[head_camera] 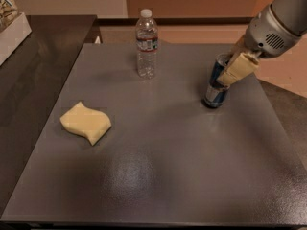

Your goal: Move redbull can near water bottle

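Observation:
The redbull can [214, 91], blue and silver, stands slightly tilted on the grey table [168, 166] at the right. My gripper [226, 74] comes in from the upper right and is shut on the can's upper part; a tan finger pad [238, 68] covers its right side. The water bottle [147, 44], clear with a white cap and a dark label band, stands upright at the table's far middle, well to the left of the can and apart from it.
A yellow sponge [86, 122] lies on the left part of the table. A dark counter [33, 75] adjoins the table on the left, with a white box [12, 30] at its far corner. The table's right edge is close to the can.

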### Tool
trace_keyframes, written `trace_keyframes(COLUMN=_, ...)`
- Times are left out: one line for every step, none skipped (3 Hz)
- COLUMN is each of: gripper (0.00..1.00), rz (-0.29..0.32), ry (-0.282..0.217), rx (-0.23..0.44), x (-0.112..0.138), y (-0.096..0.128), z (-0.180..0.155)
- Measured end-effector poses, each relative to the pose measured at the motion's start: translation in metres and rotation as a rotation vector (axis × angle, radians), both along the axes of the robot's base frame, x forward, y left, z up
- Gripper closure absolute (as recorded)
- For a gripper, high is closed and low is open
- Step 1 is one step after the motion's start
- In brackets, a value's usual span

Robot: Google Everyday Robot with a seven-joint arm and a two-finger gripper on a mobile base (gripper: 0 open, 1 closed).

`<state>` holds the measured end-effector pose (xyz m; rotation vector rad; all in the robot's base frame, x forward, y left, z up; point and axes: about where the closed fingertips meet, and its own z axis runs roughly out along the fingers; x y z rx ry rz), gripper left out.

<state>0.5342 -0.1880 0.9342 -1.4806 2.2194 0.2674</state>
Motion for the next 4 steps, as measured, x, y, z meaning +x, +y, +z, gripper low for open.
trace_keyframes(gripper=1.00, rz=0.030, ry=0.015, rx=0.023, x=0.026, y=0.019, z=-0.006)
trace_keyframes(gripper=1.00, rz=0.057, ry=0.019, rx=0.041, x=0.054, y=0.033, z=-0.010)
trace_keyframes(gripper=1.00, rz=0.093, ry=0.010, rx=0.054, x=0.078, y=0.051, z=-0.007)
trace_keyframes(gripper=1.00, rz=0.126, ry=0.000, rx=0.062, x=0.094, y=0.068, z=-0.002)
